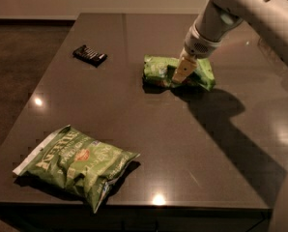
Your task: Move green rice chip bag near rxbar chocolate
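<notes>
The green rice chip bag (159,70) is a small bright green glossy bag lying on the dark table (134,124), right of centre at the back. My gripper (182,73) comes down from the upper right, and its cream fingers (181,71) are closing on the middle of the bag. The rxbar chocolate (90,55) is a small flat dark bar lying at the back left of the table, well to the left of the bag.
A larger olive-green "Kettle" bag (76,163) lies near the table's front left corner. My arm (240,8) reaches in over the back right. The table's front edge (149,209) runs along the bottom, with dark floor to the left.
</notes>
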You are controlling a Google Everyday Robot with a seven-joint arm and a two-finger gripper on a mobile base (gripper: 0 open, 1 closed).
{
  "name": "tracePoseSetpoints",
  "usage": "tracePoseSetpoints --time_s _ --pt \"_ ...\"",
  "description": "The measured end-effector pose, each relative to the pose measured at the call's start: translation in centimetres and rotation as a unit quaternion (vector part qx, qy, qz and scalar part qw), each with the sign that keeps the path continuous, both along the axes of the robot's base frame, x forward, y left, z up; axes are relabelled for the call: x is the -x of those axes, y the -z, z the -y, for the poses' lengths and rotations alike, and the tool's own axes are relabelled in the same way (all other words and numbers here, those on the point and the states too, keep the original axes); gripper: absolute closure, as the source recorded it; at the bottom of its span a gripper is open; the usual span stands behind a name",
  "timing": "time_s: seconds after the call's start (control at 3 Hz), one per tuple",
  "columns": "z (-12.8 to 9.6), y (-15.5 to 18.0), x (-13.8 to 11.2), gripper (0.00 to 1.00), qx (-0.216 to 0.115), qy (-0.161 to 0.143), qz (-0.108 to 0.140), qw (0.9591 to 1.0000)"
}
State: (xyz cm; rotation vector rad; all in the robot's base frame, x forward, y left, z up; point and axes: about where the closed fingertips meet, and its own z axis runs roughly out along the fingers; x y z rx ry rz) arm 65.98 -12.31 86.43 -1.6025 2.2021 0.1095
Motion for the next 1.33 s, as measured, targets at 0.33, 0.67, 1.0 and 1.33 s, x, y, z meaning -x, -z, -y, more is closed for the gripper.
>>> tracePoseSetpoints --time_s 0.33,0.67,1.0,1.33 --pt "-1.6 -1.1 -1.2 0.86 0.001 -0.017 0.007 0.9998" --pt "-3.3 -2.4 -2.8 1.0 0.001 -0.029 0.016 0.9995" --pt "-4.9 -3.5 -4.2 1.0 -0.007 -0.032 0.018 0.9993" --pt "-7.1 -4.6 -5.4 1.0 -0.013 -0.033 0.021 0.9991"
